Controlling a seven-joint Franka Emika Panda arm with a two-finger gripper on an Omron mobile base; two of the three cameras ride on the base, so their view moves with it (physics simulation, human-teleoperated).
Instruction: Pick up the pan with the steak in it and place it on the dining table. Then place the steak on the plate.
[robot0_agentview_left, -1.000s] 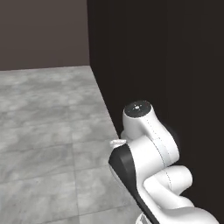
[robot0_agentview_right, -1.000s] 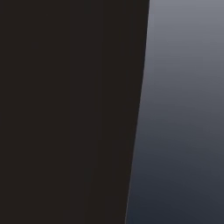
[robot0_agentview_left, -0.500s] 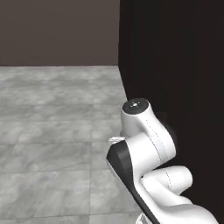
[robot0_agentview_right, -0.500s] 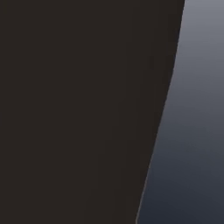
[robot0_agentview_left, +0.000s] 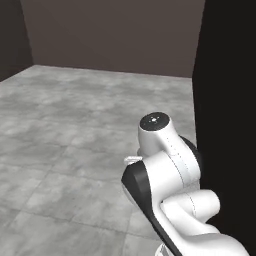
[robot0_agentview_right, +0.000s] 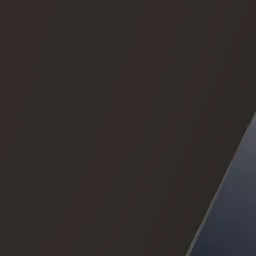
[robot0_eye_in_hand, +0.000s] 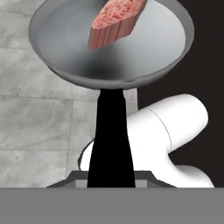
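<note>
grey pan (black handle toward camera) holds the pinkish steak.

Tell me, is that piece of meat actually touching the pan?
Touching. In the hand view the steak rests directly on the inner surface of the pan, with its lower edge meeting the grey metal and no gap showing beneath.

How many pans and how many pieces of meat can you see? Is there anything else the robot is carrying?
Pans: 1, the grey pan with a black handle, held by the gripper
Pieces of meat: 1, the steak lying in the pan
Other carried things: 0
Total: 2
</note>
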